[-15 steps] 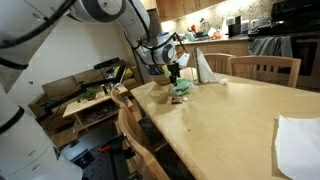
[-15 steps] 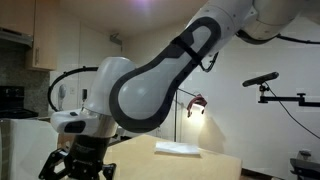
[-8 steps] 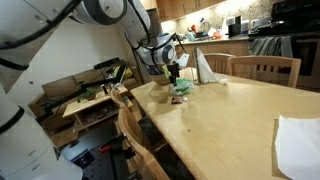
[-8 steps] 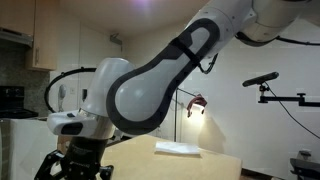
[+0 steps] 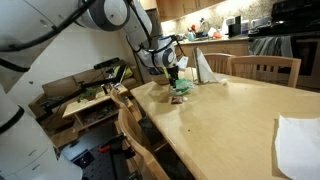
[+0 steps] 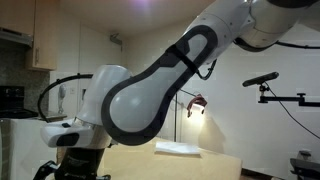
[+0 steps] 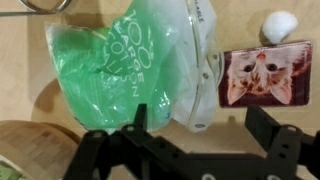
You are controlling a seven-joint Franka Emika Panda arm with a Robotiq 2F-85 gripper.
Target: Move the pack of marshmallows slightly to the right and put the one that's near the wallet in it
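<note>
Table, ext view: long pale wooden top (image 5: 215, 115); white sheet (image 5: 298, 145) at the near right corner; wooden chairs (image 5: 265, 68) round it.
Room, same view: kitchen at the back w/ wood cabinets and a cluttered counter (image 5: 225, 28); low shelf of clutter (image 5: 95, 95) beside the table.
Arm, same view: white Panda (image 5: 100, 12) reaches over the far end of the table; gripper (image 5: 174, 72) hangs just above the pack of marshmallows (image 5: 181, 88), only a small green blob here; crumpled white thing (image 5: 203, 68) just behind it.
Pincer, same view: too small to tell.
Room, an ext view: arm's grey-white joints (image 6: 140, 100) fill the frame; plain wall, lit lamp (image 6: 197, 105), a boom w/ a device (image 6: 262, 78); flat white paper (image 6: 180, 149) on the table top.
Only in wrist view: the pack's detail.
Pack, wrist view: clear crumpled plastic, green inside, white lettering; lies flat on the wood, left-centre of frame.
Wallet (image 7: 265, 75): cat pic on it, just beside the pack's right edge.
Loose marshmallow (image 7: 279, 25): white, on the wood just above the wallet in frame, outside the pack.
Pincer, wrist view: black fingers (image 7: 135, 120) spread wide, one over the pack's lower edge, the other below the wallet; nothing gripped.
Extras: metal ring (image 7: 45, 5) at the top edge; round tan rim (image 7: 25, 150) in the bottom-left corner.
</note>
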